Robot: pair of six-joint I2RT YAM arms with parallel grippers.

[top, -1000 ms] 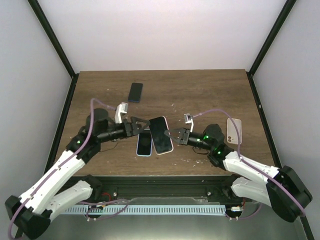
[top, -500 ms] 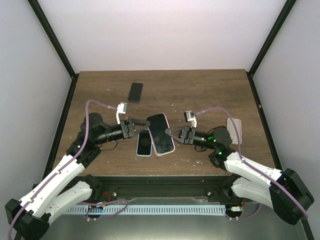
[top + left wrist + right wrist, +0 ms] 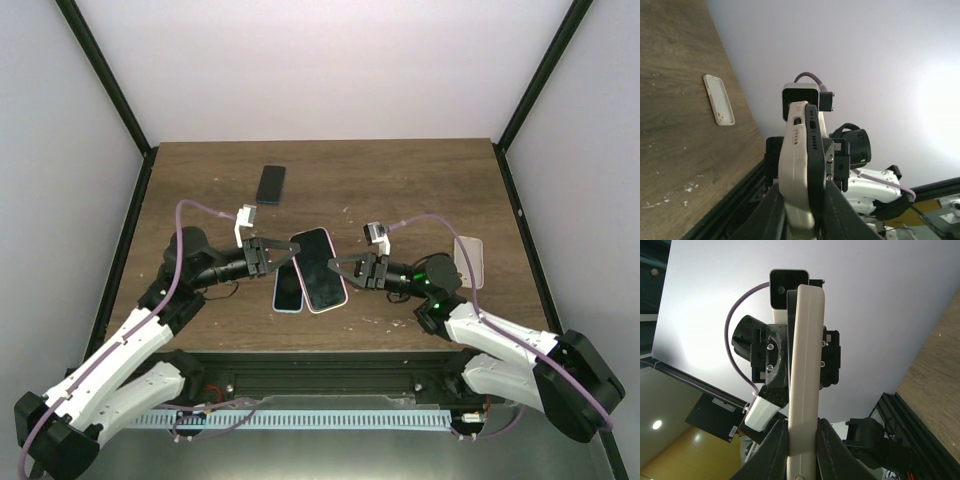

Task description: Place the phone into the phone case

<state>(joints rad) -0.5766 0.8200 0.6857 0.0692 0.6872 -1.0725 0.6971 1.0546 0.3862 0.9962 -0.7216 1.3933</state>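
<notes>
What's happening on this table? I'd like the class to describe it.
The left hand and right hand hold a phone and its case between them, off the table, each clamping one side. In the left wrist view the phone looks only partly seated. A blue phone, a black phone and a spare case lie on the table.

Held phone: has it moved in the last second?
Yes, slightly left: the held phone now overlaps more of the blue phone beneath it.

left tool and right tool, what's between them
The pink-cased phone, gripped on either side by the left tool and right tool, seen in the top external view.
</notes>
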